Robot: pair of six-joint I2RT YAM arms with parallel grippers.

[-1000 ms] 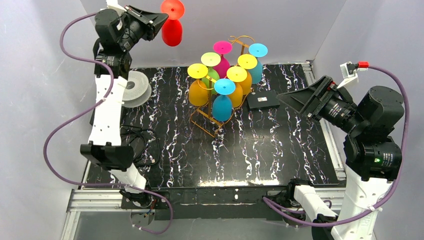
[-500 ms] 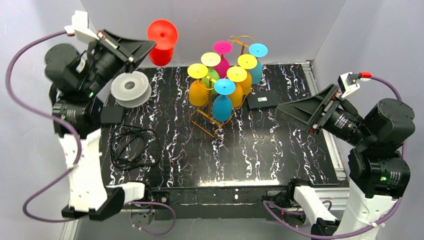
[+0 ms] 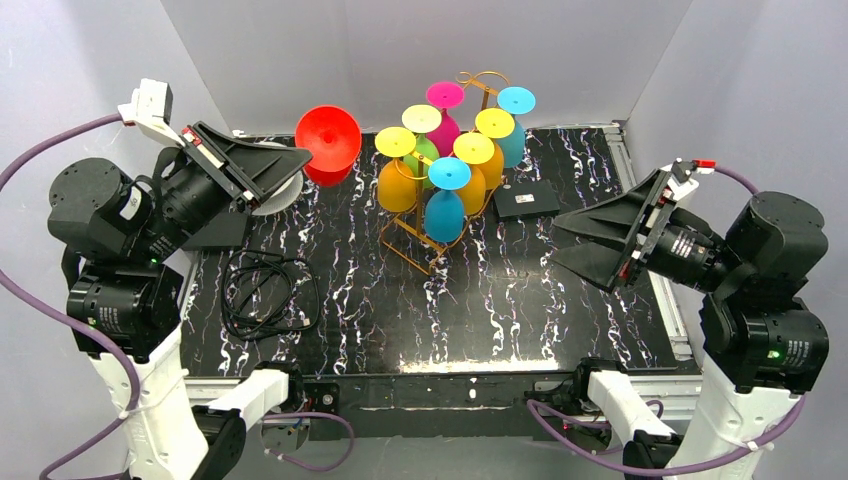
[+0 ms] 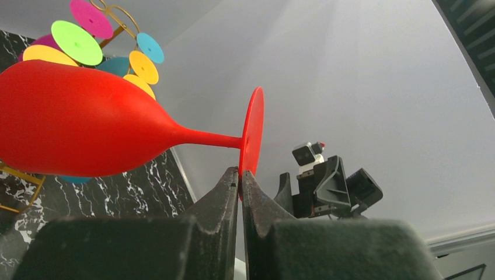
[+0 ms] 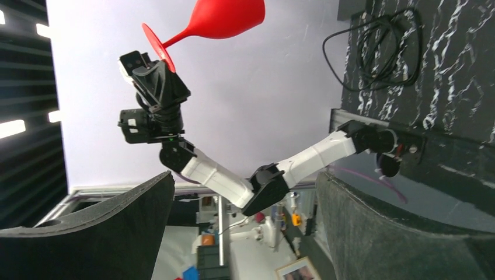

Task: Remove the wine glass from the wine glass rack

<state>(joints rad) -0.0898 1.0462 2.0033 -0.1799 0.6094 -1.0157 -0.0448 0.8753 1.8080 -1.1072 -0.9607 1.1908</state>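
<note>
A red wine glass (image 3: 328, 145) hangs in the air over the table's back left, off the rack and upside down. My left gripper (image 3: 305, 155) is shut on the rim of its round foot (image 4: 252, 131), with the bowl (image 4: 82, 119) pointing down towards the table. The wine glass rack (image 3: 407, 250), thin golden wire, stands at the back centre and carries several coloured glasses (image 3: 444, 210) upside down. My right gripper (image 3: 556, 238) stands open and empty to the right of the rack, well apart from it. The right wrist view shows the red glass (image 5: 225, 17) far off.
A white spool (image 3: 270, 190) lies at the back left, partly behind my left gripper. A black cable (image 3: 265, 295) is coiled at the left. A flat black box (image 3: 527, 200) sits right of the rack. White walls close in the back and sides.
My left arm has moved away from the rear wall and to the left, carrying the red glass along and keeping it upside down. The right gripper has dropped slightly.
</note>
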